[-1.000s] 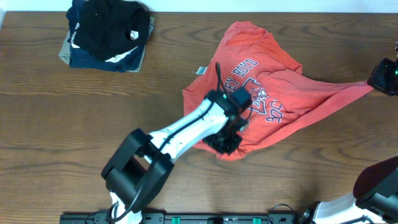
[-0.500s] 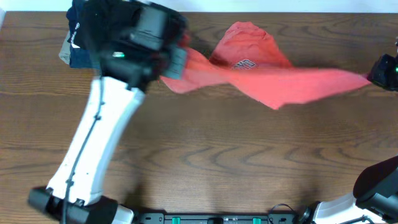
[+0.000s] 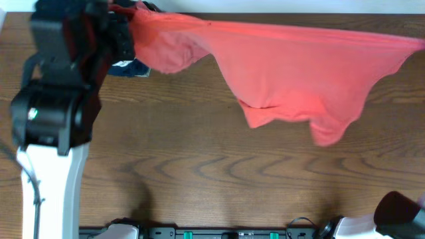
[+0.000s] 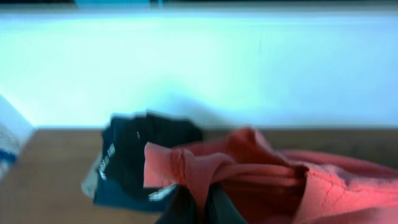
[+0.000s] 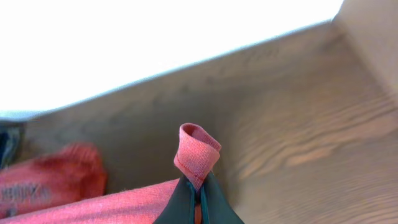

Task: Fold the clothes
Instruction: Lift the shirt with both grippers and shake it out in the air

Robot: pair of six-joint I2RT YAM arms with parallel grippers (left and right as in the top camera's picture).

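The red-orange T-shirt [image 3: 292, 73] hangs in the air, stretched wide across the table between both arms, its plain side facing the overhead camera. My left gripper [image 3: 123, 30] is raised at the far left and is shut on one bunched end of the shirt [image 4: 205, 171]; its fingers [image 4: 200, 205] pinch the fabric. My right gripper [image 5: 199, 199] is shut on a rolled edge of the shirt [image 5: 198, 152]; in the overhead view it lies past the right edge of the frame. The lettering is hidden in the overhead view.
A stack of folded black, navy and tan garments [image 4: 134, 158] lies at the table's far left corner, mostly hidden by my left arm [image 3: 53, 99] in the overhead view. The brown wooden table [image 3: 199, 179] lies below the hanging shirt.
Both arms have lifted the shirt off the table and pulled it taut. My left arm swung from the table's middle to the far left; the shirt now spans the full width.
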